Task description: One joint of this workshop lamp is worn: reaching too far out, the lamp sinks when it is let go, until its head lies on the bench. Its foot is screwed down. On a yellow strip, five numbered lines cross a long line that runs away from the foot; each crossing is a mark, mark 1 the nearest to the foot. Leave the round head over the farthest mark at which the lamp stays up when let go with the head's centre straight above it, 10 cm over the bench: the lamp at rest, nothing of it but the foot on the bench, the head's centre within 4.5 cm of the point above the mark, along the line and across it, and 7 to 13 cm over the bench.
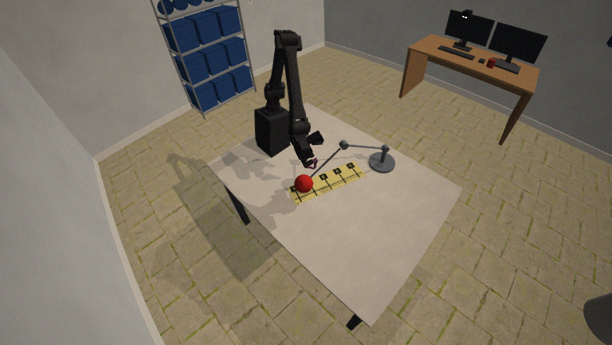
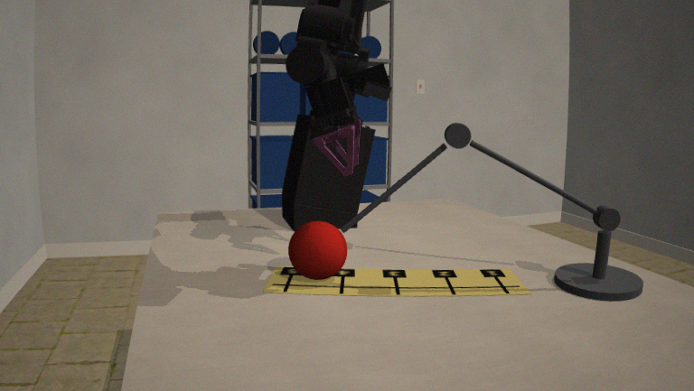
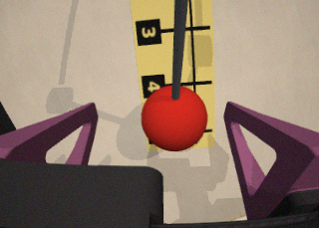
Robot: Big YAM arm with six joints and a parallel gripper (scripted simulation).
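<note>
The lamp's red round head (image 1: 304, 183) (image 2: 317, 249) (image 3: 174, 118) rests low on the far end of the yellow strip (image 1: 331, 180) (image 2: 419, 284) (image 3: 136, 5), just past line 4 and over the last line. It seems to touch the strip. The grey rods run from the head up to an elbow joint (image 1: 343, 144) (image 2: 456, 134), then down to the round foot (image 1: 382, 162) (image 2: 598, 282). My gripper (image 1: 311, 162) (image 2: 343, 162) (image 3: 160, 109) is open and empty. It hangs above the head, slightly towards the arm's base, with a purple finger on either side in the wrist view.
The arm's black base block (image 1: 270, 131) stands at the back of the bench, behind the strip. A shelf rack with blue boxes (image 1: 202, 43) and a desk with monitors (image 1: 473, 70) stand away from the bench.
</note>
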